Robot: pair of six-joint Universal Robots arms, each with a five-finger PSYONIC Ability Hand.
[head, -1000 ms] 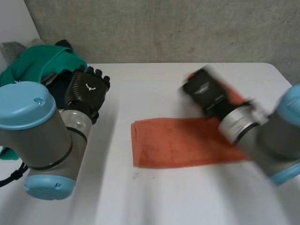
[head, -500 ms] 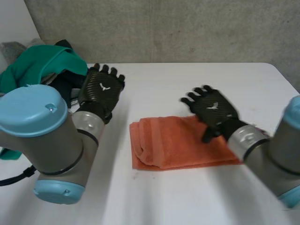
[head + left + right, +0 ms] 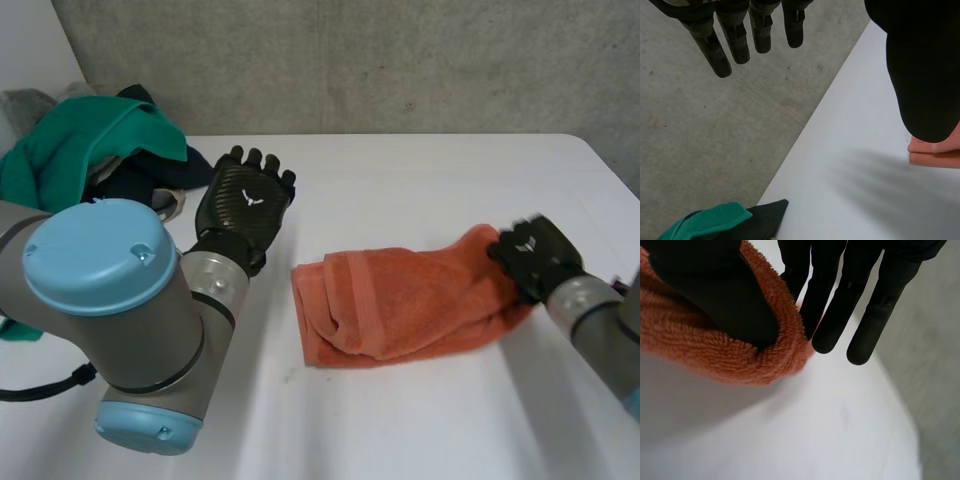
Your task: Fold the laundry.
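Observation:
An orange towel (image 3: pixel 400 305) lies folded and rumpled in the middle of the white table (image 3: pixel 420 430). My right hand (image 3: pixel 535 258) is at the towel's right end. In the right wrist view its thumb (image 3: pixel 715 290) presses the towel's edge (image 3: pixel 705 352) against the fingers (image 3: pixel 835 315), so the cloth is pinched. My left hand (image 3: pixel 245 200) hovers above the table just left of the towel with straight fingers (image 3: pixel 735 35) and holds nothing. Beside its thumb (image 3: pixel 920 65), a corner of the towel (image 3: pixel 935 150) peeks out.
A pile of laundry, green cloth (image 3: pixel 90 150) over dark pieces, sits at the table's back left corner; its green edge (image 3: pixel 710 222) lies to the left of my left hand's fingertips. A grey concrete wall stands behind the table.
My right hand slid from over the towel to its right end and closed on it, dragging the towel rightwards and bunching it. My left hand drifted right, towards the towel.

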